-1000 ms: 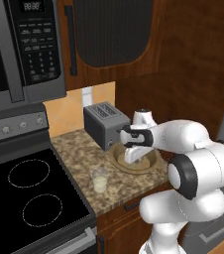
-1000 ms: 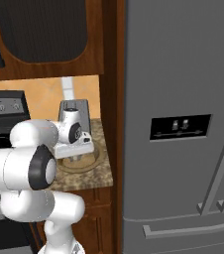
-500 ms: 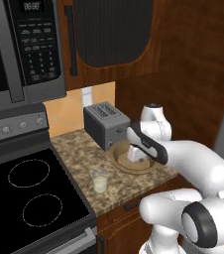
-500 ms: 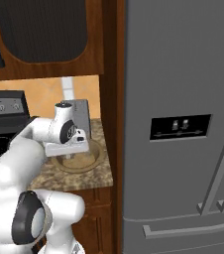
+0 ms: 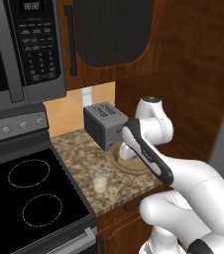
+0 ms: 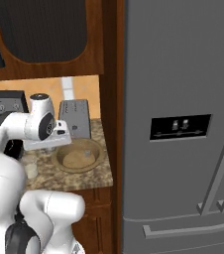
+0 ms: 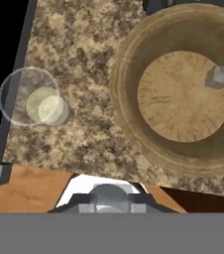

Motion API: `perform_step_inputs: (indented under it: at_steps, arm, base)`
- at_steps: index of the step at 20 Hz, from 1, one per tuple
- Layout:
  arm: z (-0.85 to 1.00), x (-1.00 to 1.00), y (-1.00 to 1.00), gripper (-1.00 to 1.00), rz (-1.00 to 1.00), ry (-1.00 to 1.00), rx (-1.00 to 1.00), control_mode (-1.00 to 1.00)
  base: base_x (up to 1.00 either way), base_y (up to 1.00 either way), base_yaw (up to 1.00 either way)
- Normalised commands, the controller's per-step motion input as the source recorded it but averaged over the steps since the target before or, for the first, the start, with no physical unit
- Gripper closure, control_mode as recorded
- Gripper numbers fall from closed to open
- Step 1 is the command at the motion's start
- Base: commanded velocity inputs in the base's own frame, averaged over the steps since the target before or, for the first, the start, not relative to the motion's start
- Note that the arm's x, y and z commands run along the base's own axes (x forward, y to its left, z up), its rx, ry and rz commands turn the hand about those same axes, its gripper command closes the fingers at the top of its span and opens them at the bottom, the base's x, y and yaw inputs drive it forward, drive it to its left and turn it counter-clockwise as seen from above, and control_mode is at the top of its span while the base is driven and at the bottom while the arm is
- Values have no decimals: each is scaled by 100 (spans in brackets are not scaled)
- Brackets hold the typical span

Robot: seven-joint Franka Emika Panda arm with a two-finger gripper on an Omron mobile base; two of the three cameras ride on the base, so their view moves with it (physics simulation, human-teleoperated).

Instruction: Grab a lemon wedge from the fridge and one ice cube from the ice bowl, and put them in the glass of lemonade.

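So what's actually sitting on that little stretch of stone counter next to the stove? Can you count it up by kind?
Toasters: 1, the grey toaster
Bowls: 1, the ice bowl
Ice cubes: 1, the ice cube inside the bowl
Glasses: 1, the glass of lemonade
Total: 4

table (image 5: 84, 156): speckled granite
toaster (image 5: 104, 124): at the back
ice bowl (image 6: 78, 155): just in front of toaster
glass of lemonade (image 5: 100, 180): near front edge, apart from toaster

Arm: swung from over the ice bowl (image 6: 78, 157) toward the glass of lemonade (image 5: 99, 179); gripper apparently raised.
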Motion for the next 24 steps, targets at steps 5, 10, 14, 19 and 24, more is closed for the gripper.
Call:
perform_step_inputs:
  at_steps: [5, 10, 14, 19, 24]
  arm:
    - [1, -14, 89, 100, 0, 0, -7, -100]
    - [0, -15, 53, 100, 0, -1, 0, -100]
    - [-2, -1, 32, 100, 0, 0, 0, -100]
    - [-10, 39, 18, 100, -8, -1, 0, -100]
    - [-28, 2, 10, 100, 0, 0, 0, -100]
  base:
    - [0, 0, 0]
    - [0, 0, 0]
    - [0, 0, 0]
    - [0, 0, 0]
    - [0, 0, 0]
